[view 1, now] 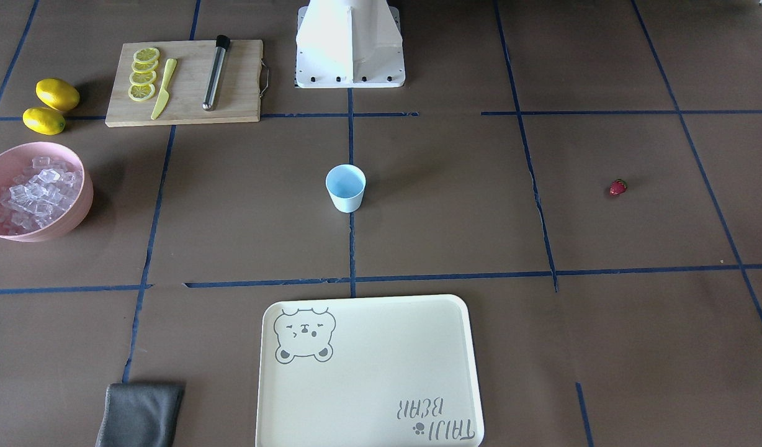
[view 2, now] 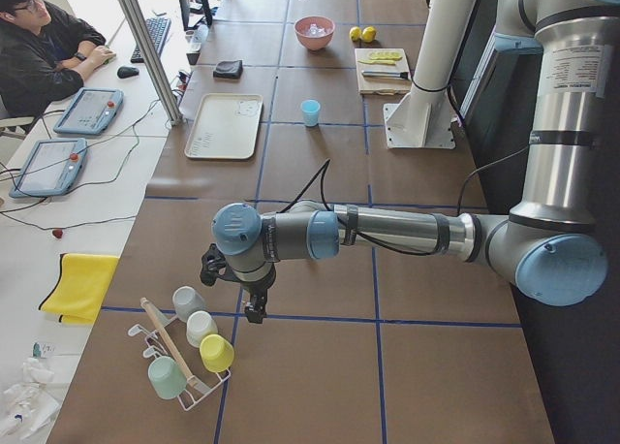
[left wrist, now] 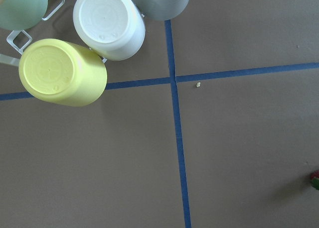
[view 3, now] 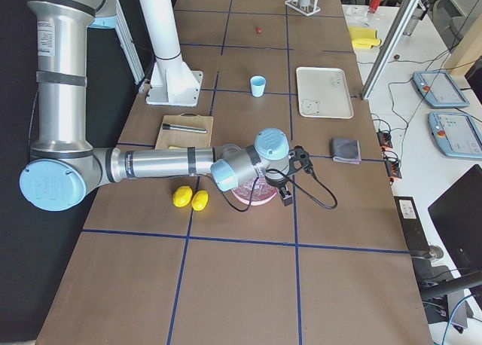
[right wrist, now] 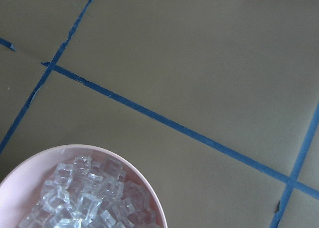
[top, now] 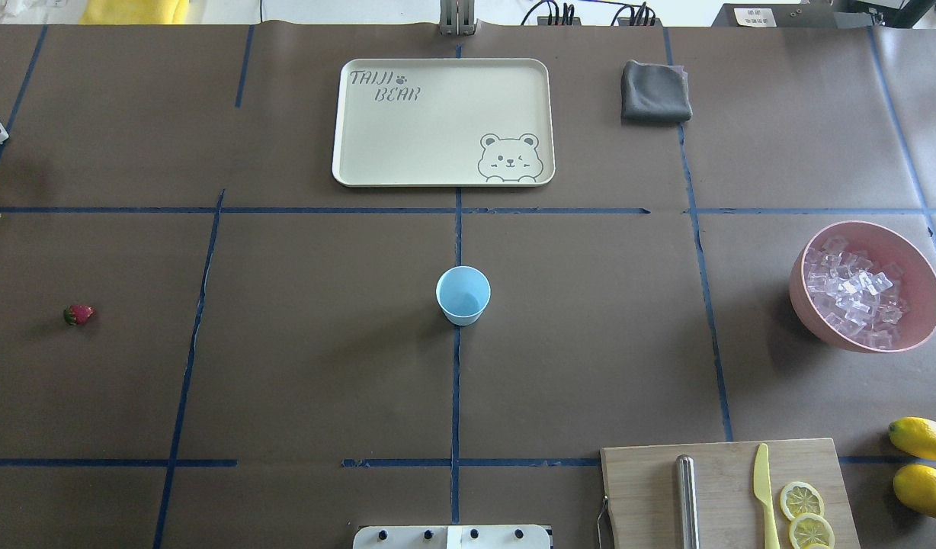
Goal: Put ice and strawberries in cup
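The light blue cup [top: 463, 295] stands upright and empty at the table's middle; it also shows in the front view [view 1: 345, 187]. The ice [top: 853, 293] is piled in a pink bowl [top: 802, 303] at the right side, and fills the lower left of the right wrist view [right wrist: 84, 198]. The small red strawberry [top: 78, 314] lies alone far left, and shows at the left wrist view's edge [left wrist: 315, 179]. My left gripper [view 2: 254, 306] hangs beside a cup rack, short of the strawberry. My right gripper [view 3: 287, 196] hangs by the bowl. I cannot tell if either is open or shut.
A cream tray [top: 361, 152] lies beyond the cup, a grey cloth [top: 655, 92] to its right. A cutting board [top: 723, 457] with knife, metal rod and lemon slices, and two lemons [top: 924, 465], sit near right. The rack of upturned cups [view 2: 189, 342] stands by my left gripper.
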Tool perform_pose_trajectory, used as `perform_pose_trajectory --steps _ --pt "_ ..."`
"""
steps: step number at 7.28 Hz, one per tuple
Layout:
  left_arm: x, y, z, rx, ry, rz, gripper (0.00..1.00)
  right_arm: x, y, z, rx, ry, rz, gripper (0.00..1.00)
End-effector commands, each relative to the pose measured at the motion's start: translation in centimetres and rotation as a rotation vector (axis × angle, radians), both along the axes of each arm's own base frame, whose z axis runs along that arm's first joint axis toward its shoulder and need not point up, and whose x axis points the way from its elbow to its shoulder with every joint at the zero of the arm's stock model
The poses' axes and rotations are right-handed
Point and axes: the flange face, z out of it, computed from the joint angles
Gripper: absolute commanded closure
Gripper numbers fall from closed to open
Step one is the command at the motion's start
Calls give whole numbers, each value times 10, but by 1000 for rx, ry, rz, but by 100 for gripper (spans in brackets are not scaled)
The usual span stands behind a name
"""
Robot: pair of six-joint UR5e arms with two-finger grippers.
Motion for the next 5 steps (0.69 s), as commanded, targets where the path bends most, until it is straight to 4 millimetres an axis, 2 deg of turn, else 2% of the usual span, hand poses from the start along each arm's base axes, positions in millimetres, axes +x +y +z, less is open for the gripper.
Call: perform_pose_trajectory --steps 1,3,5 --pt "0 0 0 0 0 0 0 -50 6 -10 -18 -23 -41 0" --pt "0 0 1 -2 0 0 0 -92 14 -35 -43 -22 10 0" --pt "0 0 1 -2 0 0 0 -114 27 -41 -72 2 38 1"
